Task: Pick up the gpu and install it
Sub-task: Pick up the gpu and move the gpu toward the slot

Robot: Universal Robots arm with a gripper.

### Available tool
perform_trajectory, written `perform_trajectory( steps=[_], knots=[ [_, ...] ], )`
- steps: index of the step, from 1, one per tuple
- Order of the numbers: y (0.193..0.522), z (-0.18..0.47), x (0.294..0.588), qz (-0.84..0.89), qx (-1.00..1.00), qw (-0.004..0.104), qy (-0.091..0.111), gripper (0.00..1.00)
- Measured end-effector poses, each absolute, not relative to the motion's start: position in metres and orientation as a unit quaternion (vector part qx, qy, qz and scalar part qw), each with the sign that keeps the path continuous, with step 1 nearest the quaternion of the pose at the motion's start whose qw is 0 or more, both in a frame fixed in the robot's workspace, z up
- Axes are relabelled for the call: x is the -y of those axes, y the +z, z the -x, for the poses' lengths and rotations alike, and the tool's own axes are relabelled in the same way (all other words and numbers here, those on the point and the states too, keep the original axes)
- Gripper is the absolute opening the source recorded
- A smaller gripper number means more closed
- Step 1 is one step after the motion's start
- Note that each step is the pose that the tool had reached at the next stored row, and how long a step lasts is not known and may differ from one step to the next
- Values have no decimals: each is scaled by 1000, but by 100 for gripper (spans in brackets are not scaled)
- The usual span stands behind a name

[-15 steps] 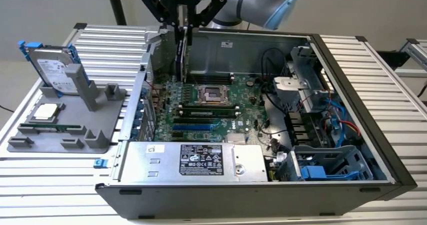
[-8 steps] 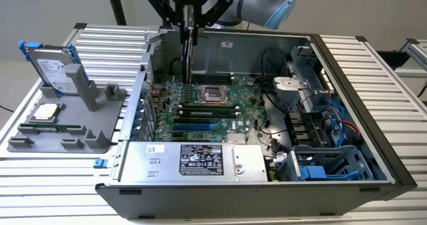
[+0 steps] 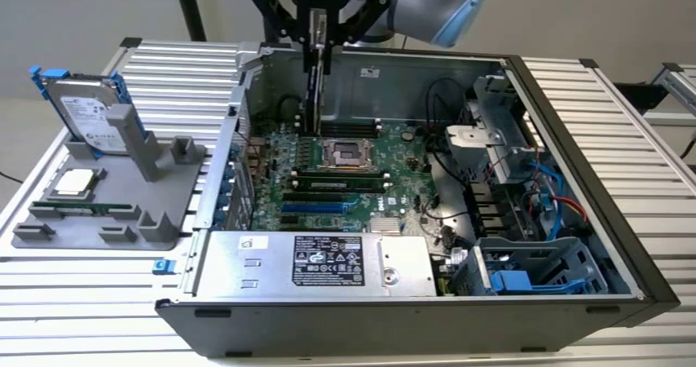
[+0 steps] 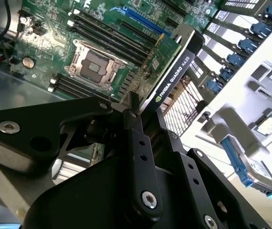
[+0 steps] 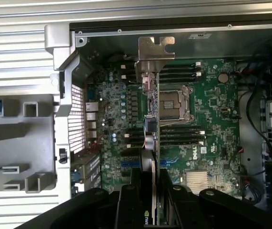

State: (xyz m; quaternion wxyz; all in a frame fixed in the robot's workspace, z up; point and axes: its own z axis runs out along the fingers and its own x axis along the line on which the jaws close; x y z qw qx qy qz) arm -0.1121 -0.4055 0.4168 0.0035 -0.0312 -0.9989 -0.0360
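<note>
Your gripper (image 3: 315,24) has its jaws clamped on the gpu (image 3: 314,98), which hangs on end over the open case (image 3: 392,330). Its silver bracket (image 5: 156,50) is at one end, above the motherboard (image 3: 272,167) and apart from it.

To do this step well, judge the card's line against the blue slots (image 3: 326,208) rather than the CPU socket (image 3: 345,152). The card's plane looks square to the board, though you probably cannot confirm where its contact edge faces from these views. Hold it by the shroud as it is now, with no twist, and move slowly; a thin board like this flexes if it catches.

Mind the edges. In the first wrist view the bracket sits near the case wall at the top of the picture, so that side is tight. The power supply (image 3: 315,261) closes off the near end of the board, and cables (image 3: 446,151) crowd the exterior view's right. Open room lies straight above the board. The hard drive (image 3: 93,118) and its grey holder (image 3: 109,212) stand on the worktop (image 3: 87,302), well apart from the case.
</note>
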Motion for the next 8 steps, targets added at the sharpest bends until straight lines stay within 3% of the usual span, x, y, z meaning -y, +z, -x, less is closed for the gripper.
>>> perform_trajectory(
  steps=[8],
  knots=[
    [417, 102, 405, 31, 999, 4, -36, 0]
  ],
)
